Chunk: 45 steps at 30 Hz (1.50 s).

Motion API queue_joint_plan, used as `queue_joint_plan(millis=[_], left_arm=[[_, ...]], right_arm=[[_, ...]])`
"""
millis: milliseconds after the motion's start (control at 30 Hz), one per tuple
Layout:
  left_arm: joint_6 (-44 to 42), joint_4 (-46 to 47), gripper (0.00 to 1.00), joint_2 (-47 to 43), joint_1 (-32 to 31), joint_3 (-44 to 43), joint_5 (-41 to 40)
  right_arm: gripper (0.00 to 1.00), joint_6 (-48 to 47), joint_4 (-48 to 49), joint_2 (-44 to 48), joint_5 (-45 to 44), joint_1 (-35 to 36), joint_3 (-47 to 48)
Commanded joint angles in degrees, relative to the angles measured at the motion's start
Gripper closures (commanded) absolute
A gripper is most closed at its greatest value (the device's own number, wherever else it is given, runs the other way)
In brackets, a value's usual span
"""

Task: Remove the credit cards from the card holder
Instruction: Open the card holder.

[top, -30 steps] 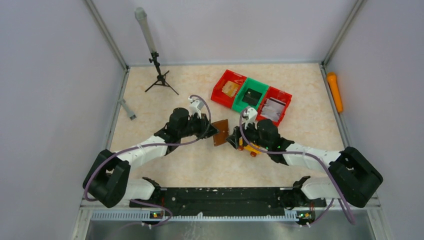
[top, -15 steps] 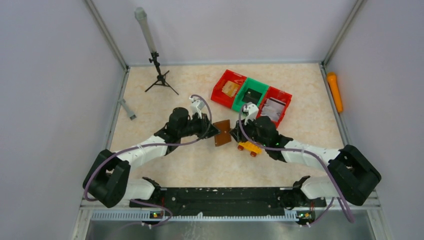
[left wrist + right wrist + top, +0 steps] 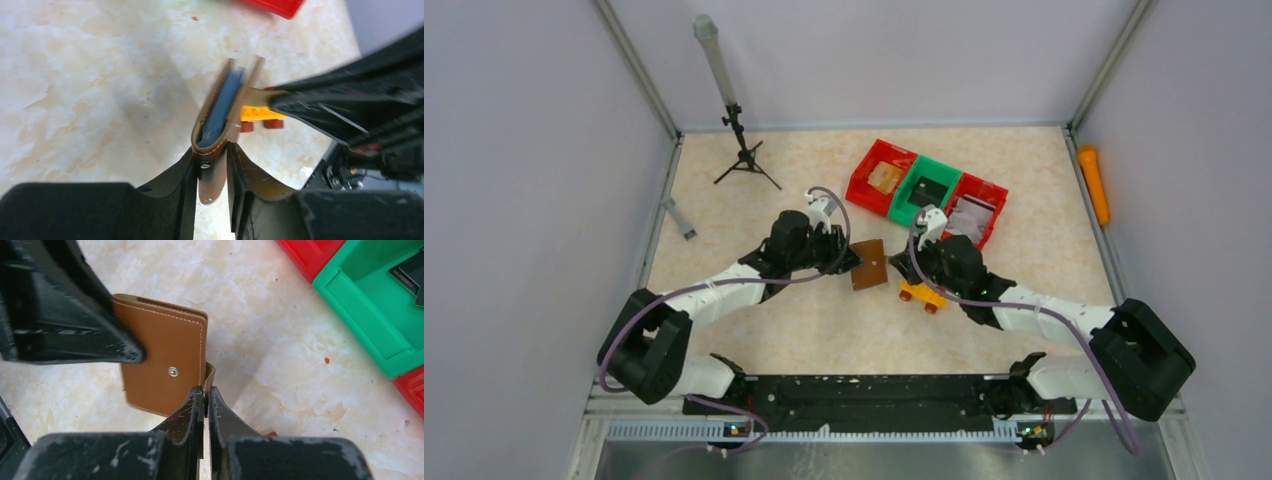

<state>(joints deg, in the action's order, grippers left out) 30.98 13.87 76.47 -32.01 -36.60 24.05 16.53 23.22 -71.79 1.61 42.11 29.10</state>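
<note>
Yellow plastic toy car (image 3: 921, 294) lies nearest, just right of the small brown leather folding card holder (image 3: 165, 355) at the middle of the beige marbled table (image 3: 984, 330). Left gripper (image 3: 212, 155) is letting go of its left flap. The right gripper (image 3: 205, 390) has its jaws together, pinching its thin strap. Farther, a black flat card (image 3: 929, 191) lies in a green plastic bin (image 3: 360, 305).

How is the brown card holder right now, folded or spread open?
Folded, barely parted: the left wrist view shows the card holder edge-on, its two brown faces close together with only a narrow gap.
</note>
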Motion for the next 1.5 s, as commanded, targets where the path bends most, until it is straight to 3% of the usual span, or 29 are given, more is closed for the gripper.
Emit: queue_joint_plan(millis=[0,100,200,500,700,800,933,1200,1367,1467], left_arm=[[-2.2,-9.1,0.63,4.7,0.0,-6.7,-8.5],[-1.9,-10.7,0.45,6.8,-0.2,-7.8,-9.3],[-1.9,-13.0,0.35,7.4,-0.3,-8.6,-12.6],[-2.0,-10.8,0.28,5.7,-0.4,-7.0,-10.4],[-1.9,-10.5,0.29,6.7,-0.4,-7.6,-8.0],[-2.1,-5.8,0.28,3.6,-0.4,-5.0,-3.9],[-2.4,0.4,0.14,-0.8,-0.4,-0.5,-2.5],[-5.4,-7.9,0.01,6.4,-3.3,-7.2,-5.5],[-7.3,-12.0,0.01,8.2,-6.4,-10.0,-11.7],[-7.2,-17.1,0.1,10.7,-6.4,-12.8,-16.9]], right_arm=[[1.0,-0.4,5.3,3.5,1.6,0.1,-1.6],[1.0,-0.4,5.3,2.2,3.7,0.0,-0.9],[1.0,-0.2,4.7,0.7,4.9,0.0,0.1],[1.0,0.3,3.9,0.1,3.9,0.0,0.5],[1.0,0.3,1.4,-2.2,2.8,0.0,2.2],[1.0,0.3,0.4,-3.3,2.9,0.0,3.2],[1.0,0.3,1.1,-3.6,4.5,0.0,3.1],[1.0,0.4,2.7,-2.5,6.1,0.0,2.3],[1.0,0.6,3.6,-1.7,6.8,0.0,1.7],[1.0,0.8,3.5,-1.6,6.4,0.0,1.7]])
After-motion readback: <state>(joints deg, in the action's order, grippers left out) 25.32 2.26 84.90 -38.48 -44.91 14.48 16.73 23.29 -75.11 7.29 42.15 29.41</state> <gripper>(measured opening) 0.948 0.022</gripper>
